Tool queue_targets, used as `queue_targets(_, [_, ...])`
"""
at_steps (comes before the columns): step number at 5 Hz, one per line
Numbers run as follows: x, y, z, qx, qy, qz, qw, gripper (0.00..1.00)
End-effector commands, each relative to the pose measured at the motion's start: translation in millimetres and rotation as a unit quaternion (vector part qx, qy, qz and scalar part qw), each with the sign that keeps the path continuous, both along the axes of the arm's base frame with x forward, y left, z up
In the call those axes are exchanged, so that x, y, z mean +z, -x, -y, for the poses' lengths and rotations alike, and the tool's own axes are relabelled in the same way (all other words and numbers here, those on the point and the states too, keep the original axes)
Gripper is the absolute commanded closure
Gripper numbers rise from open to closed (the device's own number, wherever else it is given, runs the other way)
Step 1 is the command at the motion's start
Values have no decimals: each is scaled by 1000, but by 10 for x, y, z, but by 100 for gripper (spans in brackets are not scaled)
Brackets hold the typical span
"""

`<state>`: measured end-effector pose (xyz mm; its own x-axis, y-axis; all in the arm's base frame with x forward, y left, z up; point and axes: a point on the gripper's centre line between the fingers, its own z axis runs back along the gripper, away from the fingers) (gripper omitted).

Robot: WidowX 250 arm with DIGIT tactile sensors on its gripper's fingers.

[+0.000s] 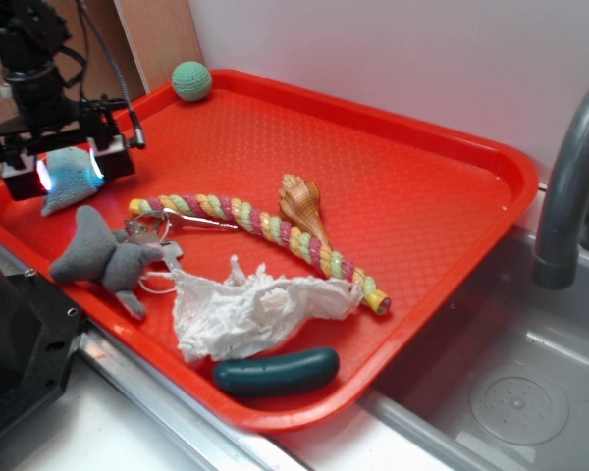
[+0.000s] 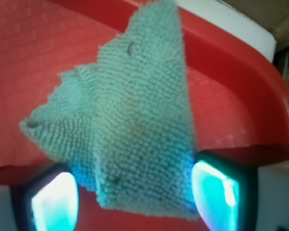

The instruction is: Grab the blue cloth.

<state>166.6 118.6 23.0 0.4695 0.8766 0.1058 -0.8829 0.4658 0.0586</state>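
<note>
At the tray's [image 1: 422,128] 9 o'clock edge, the gripper [image 1: 71,169] sits down over the blue cloth [image 1: 69,184], pads on both sides of it. Looks like they're pinching the fabric, though the wrist view is too blurry to swear there's no gap. So it's the grasp step; next up is a straight lift, clear of the plush toy [image 1: 106,257] at 8 o'clock.

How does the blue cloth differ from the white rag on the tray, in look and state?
The blue cloth is pale teal with a nubby weave; the white rag is thin, lacy and crumpled. The blue cloth sits between the fingers of the gripper at the tray's far left; the white rag lies free near the front rim of the red tray. The blue cloth looks smaller than the spread-out white rag. Both are soft and limp.
</note>
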Motion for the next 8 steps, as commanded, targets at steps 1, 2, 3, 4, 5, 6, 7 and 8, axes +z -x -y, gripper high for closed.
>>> queue_targets(1, [-82, -13, -162, -9, -22, -14, 1000, 0])
queue_targets(2, [-32, -7, -216, -28, -18, -15, 999, 100])
queue_targets(3, [203, 26, -282, -49, 9, 18, 999, 100])
queue_targets(4, [570, 86, -254, -111, 55, 30, 992, 100])
queue_targets(5, [1059, 98, 27, -201, 48, 53, 977, 100])
queue_targets(6, [1533, -15, 318, -297, 34, 104, 948, 100])
queue_targets(7, [1889, -171, 395, -334, 31, 125, 934, 100])
queue_targets(8, [2065, -348, 384, -336, 22, 128, 933, 100])
